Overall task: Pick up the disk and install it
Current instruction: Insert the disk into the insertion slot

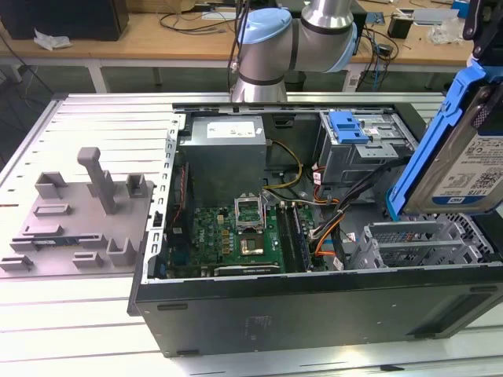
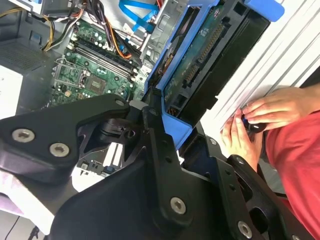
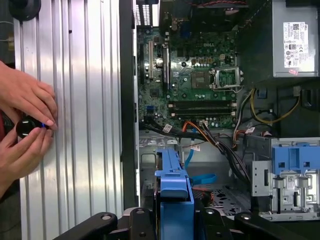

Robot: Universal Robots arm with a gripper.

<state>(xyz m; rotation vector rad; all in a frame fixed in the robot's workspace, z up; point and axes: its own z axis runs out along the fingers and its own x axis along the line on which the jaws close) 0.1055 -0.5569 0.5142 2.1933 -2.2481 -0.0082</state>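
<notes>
One disk [image 1: 464,157], tilted above the open computer case [image 1: 314,302], sits pinched in the hand [image 3: 175,222].

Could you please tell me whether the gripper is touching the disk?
Touching. In the second wrist view the gripper has its black fingers clamped on the blue frame of the disk, with no gap between them.

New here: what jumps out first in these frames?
The gripper holds the disk, blue-framed, tilted above the open computer case, at the exterior view's right. The green motherboard lies exposed inside the case. In the first wrist view a person's hands pinch a small black object over the ribbed metal table.
</notes>
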